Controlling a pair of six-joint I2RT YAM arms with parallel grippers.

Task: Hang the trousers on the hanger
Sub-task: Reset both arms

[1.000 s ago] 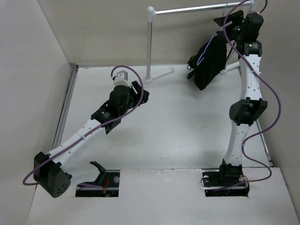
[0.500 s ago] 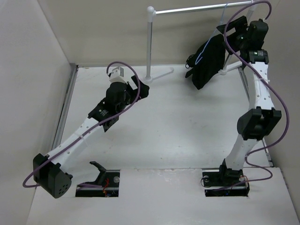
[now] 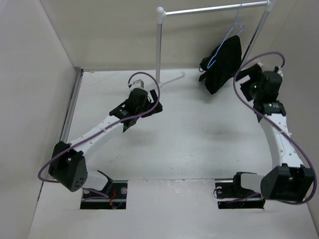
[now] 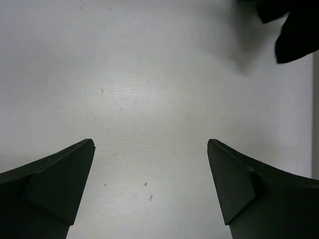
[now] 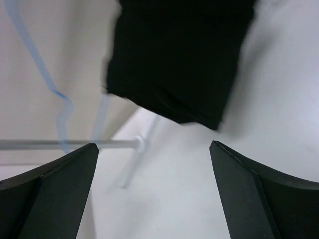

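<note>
Both grippers are empty! The left gripper (image 4: 150, 144) hovers with its jaws spread wide over bare table (image 3: 199, 139), towards the far edge. The right gripper (image 5: 154, 144), equally wide, faces the trousers (image 3: 223, 67). They hang above the far right corner, draped on the hanger (image 3: 238, 25), which is hooked over the rack (image 3: 209, 9). It looks nearly done, though the blurred wrist view won't confirm the cloth sits evenly. The smart play is to pull the right arm straight back towards the near edge with its fingers wide. Brushing the fabric could swing the hanger off.
</note>
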